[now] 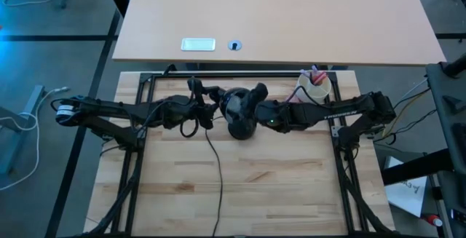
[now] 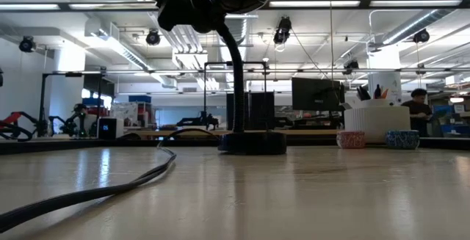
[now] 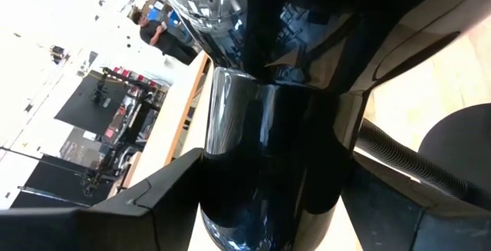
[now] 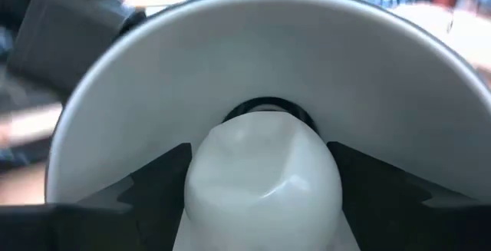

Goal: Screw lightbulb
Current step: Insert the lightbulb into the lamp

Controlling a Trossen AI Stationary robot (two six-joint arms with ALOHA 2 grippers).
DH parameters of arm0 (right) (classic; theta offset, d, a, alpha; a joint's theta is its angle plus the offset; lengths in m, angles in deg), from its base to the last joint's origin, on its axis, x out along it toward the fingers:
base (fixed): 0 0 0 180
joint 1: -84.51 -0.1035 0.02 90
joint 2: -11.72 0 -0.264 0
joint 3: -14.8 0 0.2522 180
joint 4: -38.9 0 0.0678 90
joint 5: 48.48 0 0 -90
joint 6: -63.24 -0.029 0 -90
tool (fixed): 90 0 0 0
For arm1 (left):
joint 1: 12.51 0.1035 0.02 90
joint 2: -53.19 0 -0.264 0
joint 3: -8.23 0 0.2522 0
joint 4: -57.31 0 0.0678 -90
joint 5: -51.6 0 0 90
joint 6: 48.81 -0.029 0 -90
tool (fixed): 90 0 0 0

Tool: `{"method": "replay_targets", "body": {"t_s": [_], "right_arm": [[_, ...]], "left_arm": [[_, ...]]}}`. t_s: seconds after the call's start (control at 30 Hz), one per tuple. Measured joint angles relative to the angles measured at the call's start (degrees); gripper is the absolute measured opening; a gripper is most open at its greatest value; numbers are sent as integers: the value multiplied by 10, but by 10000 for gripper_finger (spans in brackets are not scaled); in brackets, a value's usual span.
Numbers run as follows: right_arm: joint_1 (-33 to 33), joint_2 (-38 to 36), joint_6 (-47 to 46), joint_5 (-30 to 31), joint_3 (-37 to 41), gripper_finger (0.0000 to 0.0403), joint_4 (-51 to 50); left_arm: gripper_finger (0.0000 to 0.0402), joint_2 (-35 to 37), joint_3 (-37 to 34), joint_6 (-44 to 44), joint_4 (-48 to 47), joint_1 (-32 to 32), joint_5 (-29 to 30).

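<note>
One lightbulb [image 4: 265, 180], matte white and rounded, sits between the dark fingers of the right gripper [image 4: 265, 193], which closes on it from both sides, its neck pointing into the pale bowl of the lamp shade [image 4: 115, 90]. Behind the bulb a dark ring, apparently the socket, shows at the shade's centre; the bulb looks entered or at least seated against it, though how many turns remain is a judgement the wrist picture cannot settle. From overhead, the two arms meet over the far half of the wooden table [image 1: 277, 187], the right one reaching in from its side to the black lamp head [image 1: 239, 110], the left gripper [image 1: 207, 107] pressed up against the lamp's other side. Its wrist camera shows the fingers straddling the lamp's glossy black neck [image 3: 261, 128], seemingly bracing it. The cord [image 1: 216, 172] trails toward the near edge. At table level the lamp base [image 2: 252, 143] and its stem stand upright, but the head is cut off at the top. The bulb itself is invisible from overhead and from table height, and its threads are hidden throughout. A white cup [image 1: 314, 89] stands beside the right arm.
</note>
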Motion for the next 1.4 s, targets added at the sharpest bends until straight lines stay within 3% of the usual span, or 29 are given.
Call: {"method": "replay_targets", "body": {"t_s": [0.17, 0.4, 0.53, 0.83, 1.17, 1.4], "right_arm": [[0, 0, -102, 1, 0, 283, -1], [0, -1, -25, -6, 0, 327, -1], [0, -5, 57, -28, 0, 357, -8], [-16, -9, 387, -32, 0, 364, -22], [-16, -8, 560, -31, 0, 364, -26], [-13, -5, 630, -31, 0, 364, -29]], "left_arm": [[263, 0, 0, -1, -3, 0, 1], [263, 0, 1, 2, -2, -1, -6], [263, 0, 1, 3, -4, 0, -6], [263, 0, 1, 5, -16, -1, -7], [263, 0, 1, 15, -22, -2, -8], [263, 0, 1, 13, -23, -3, -8]]}}
